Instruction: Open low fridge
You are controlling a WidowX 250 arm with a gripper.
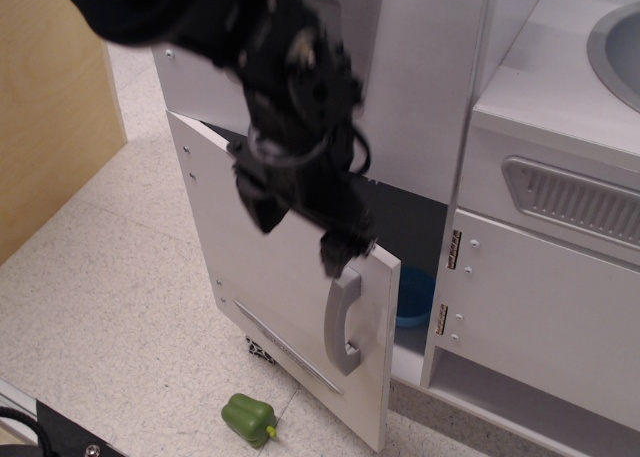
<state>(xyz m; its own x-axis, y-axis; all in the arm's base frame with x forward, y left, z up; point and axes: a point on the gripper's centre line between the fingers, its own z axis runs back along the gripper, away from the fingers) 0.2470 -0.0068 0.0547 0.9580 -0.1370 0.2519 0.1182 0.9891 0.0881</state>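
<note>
The low fridge door (270, 287) is a flat white panel with a vertical silver bar handle (342, 322) and a slim silver vent strip (290, 347). It stands swung out to the left, and the dark fridge interior (410, 227) shows behind it. My black gripper (300, 235) is blurred and sits just above the top of the handle, off it. Its fingers (338, 257) look spread apart with nothing between them.
A blue bowl (412, 297) sits inside the fridge. A green toy pepper (248, 417) lies on the floor below the door. The grey dispenser recess (340, 47) is above, and a white cabinet door with brass hinges (545, 317) is to the right. A wooden panel (50, 107) stands at the left.
</note>
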